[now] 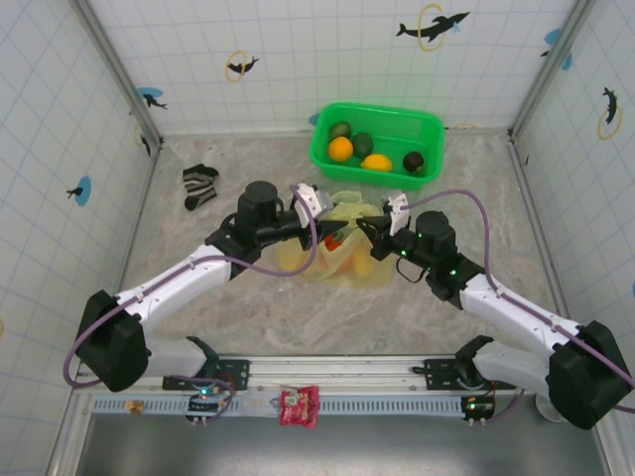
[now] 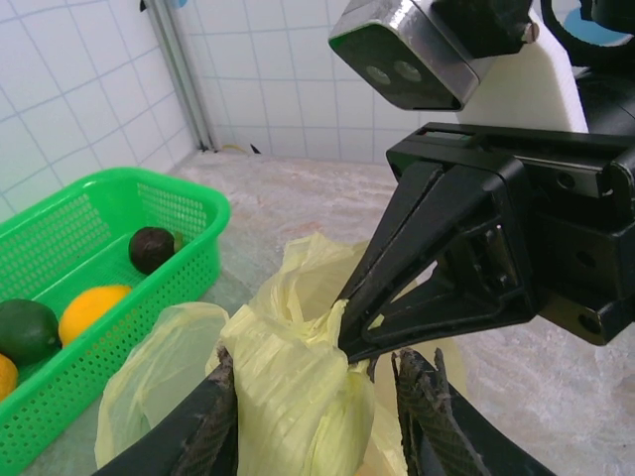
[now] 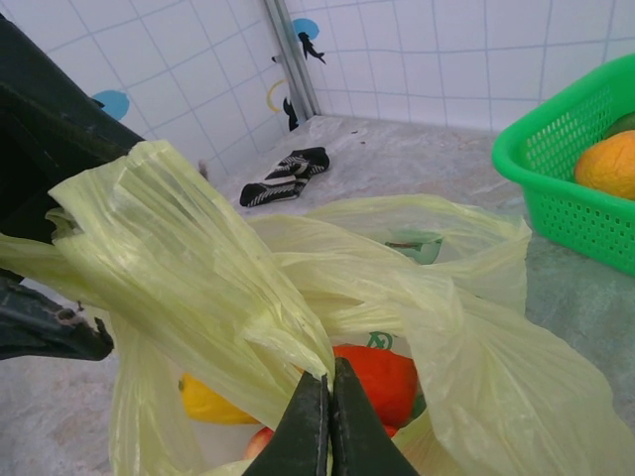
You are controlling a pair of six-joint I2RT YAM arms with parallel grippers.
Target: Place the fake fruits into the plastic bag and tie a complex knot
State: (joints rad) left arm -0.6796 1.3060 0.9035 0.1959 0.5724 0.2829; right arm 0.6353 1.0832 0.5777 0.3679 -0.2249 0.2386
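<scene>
thin pale yellow-green plastic bag (image 3: pixel 476 327) sits mid worktop (image 1: pixel 258 327) w/ glossy fake fruits (image 3: pixel 382 382) inside; right claw (image 3: pixel 330 375) pinches one handle (image 3: pixel 228 288) tight, left claw (image 2: pixel 314 362) part-open round the other, prob prepping the tie

— Cut off by the frame, seen from the left wrist?
— Lower ends of the fingers (image 2: pixel 213 421) of the left gripper (image 2: pixel 317 416), underside of the plastic bag (image 2: pixel 288 387), near end of the green basket (image 2: pixel 193 253), most of an orange fruit (image 2: pixel 4 377) at the left edge.
— And from the right wrist?
— Body of the right gripper (image 3: pixel 330 382) below its tips, gone past the bottom edge. Half veiled by film: red-orange fruit (image 3: pixel 382 382), yellow fruit (image 3: pixel 203 402). Too blurred to read: dark print (image 3: pixel 417 246). Bunched handles (image 3: pixel 189 258); tied or merely crossed, impossible to tell.
— From above?
— Fingertips of both arms lost among the folds, contents of the bag mostly covered by film and arms, small red packet (image 1: pixel 300 405) at the near rail too small to read.
</scene>
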